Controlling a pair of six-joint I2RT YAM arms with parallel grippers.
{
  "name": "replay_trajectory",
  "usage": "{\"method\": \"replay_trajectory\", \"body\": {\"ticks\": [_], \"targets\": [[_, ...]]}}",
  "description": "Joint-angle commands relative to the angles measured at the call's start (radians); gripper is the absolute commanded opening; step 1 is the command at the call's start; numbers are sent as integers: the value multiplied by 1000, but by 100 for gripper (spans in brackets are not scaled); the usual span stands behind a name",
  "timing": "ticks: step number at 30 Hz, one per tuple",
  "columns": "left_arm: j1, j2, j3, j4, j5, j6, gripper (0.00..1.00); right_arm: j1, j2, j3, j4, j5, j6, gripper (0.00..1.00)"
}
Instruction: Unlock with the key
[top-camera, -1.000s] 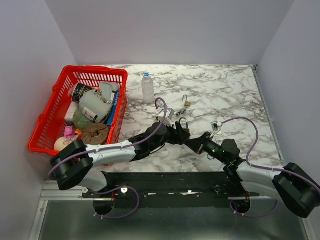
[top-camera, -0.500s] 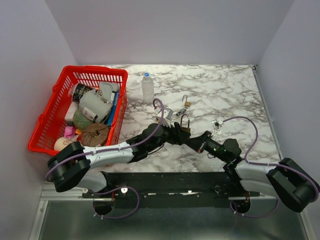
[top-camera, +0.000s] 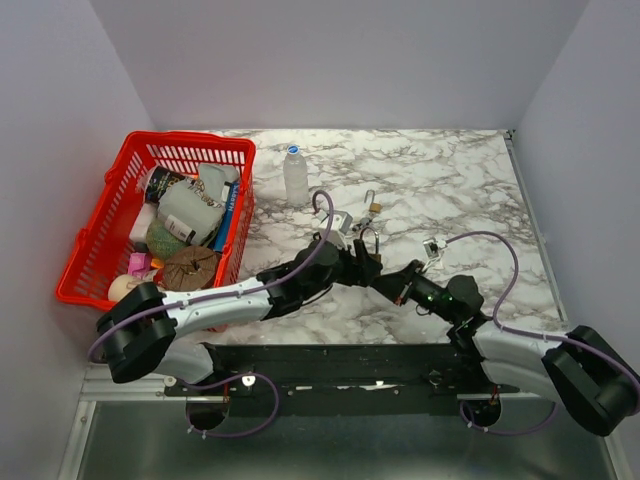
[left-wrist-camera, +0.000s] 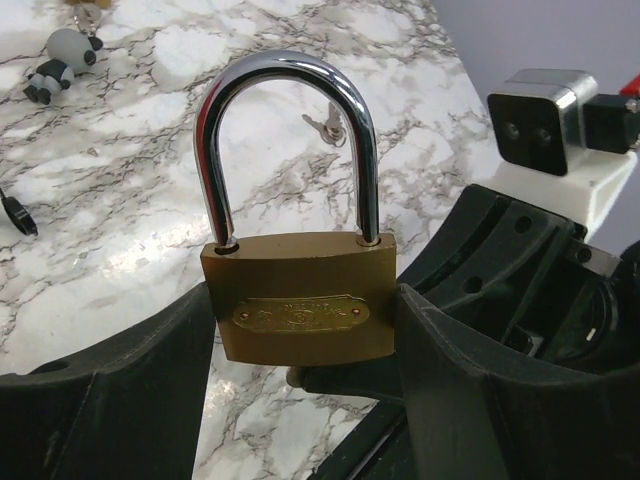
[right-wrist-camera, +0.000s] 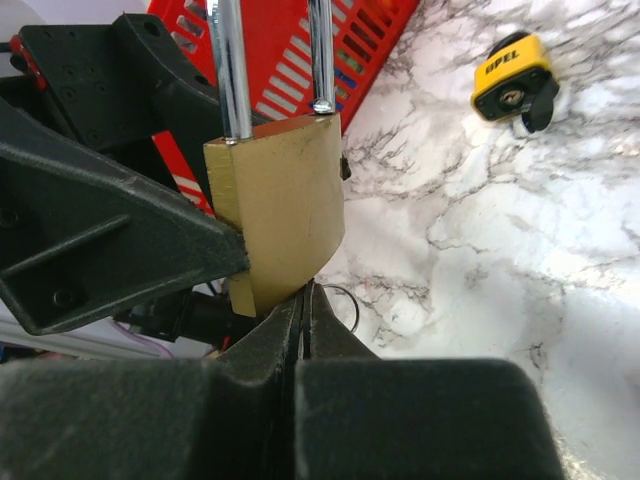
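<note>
Padlock (left-wrist-camera: 297, 295) is clamped upright in left pincer (left-wrist-camera: 300, 340), shackle not yet released, right pincer (right-wrist-camera: 303, 298) pressed together under its base, any key in the lock hidden, so unlocking is judged unfinished.

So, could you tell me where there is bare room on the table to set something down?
The far right of the table is bare, between the yellow padlock and the right wall. A narrower strip lies behind the bottle. The middle is crowded, where the left gripper holds the brass padlock beside the right gripper, and the red basket is full.
</note>
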Motion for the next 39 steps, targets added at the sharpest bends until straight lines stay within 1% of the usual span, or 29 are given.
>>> {"method": "replay_trajectory", "body": {"ticks": [1, 2, 3, 5, 6, 9, 14, 15, 17, 18, 20, 21, 22, 24, 26, 28, 30, 34, 36, 39], "targets": [[-53, 57, 118, -222, -7, -52, 0, -27, -99, 64, -141, 152, -122, 15], [-44, 66, 129, -233, -9, -50, 0, -27, -137, 61, -178, 157, -136, 18], [-38, 77, 140, -243, -11, -53, 0, -25, -160, 60, -246, 161, -148, 24], [-17, 108, 161, -260, -9, -62, 0, -27, -215, 58, -311, 168, -182, 29], [-10, 118, 167, -261, -8, -65, 0, -27, -231, 57, -362, 168, -189, 34], [11, 155, 192, -260, -15, -59, 0, -27, -283, 55, -449, 168, -222, 42], [31, 204, 218, -247, -3, -10, 0, -25, -375, 51, -557, 169, -258, 50], [34, 204, 216, -243, 17, -1, 0, -27, -395, 57, -607, 172, -268, 53], [40, 198, 192, -214, 54, 19, 0, -27, -456, 75, -649, 181, -286, 57], [43, 191, 180, -200, 96, 43, 0, -27, -478, 89, -693, 187, -297, 63], [51, 163, 139, -156, 161, 68, 0, -27, -522, 121, -741, 210, -332, 68], [54, 152, 123, -136, 199, 92, 0, -27, -525, 174, -799, 220, -347, 71], [56, 128, 109, -107, 263, 105, 0, -27, -525, 204, -833, 253, -379, 72], [57, 103, 75, -91, 325, 137, 0, -27, -492, 305, -926, 282, -412, 73], [57, 68, 60, -105, 402, 183, 0, -28, -431, 372, -971, 289, -472, 74], [57, 33, 54, -129, 440, 223, 0, -28, -395, 455, -1026, 287, -516, 74], [60, 5, 45, -149, 492, 246, 0, -28, -355, 489, -1040, 275, -548, 74], [85, -62, 34, -191, 603, 298, 0, -30, -324, 531, -1039, 189, -643, 74], [106, -79, 25, -200, 668, 318, 0, -33, -332, 525, -1035, 177, -660, 74], [157, -104, 5, -215, 736, 329, 0, -63, -364, 494, -1013, 102, -667, 75]]}}
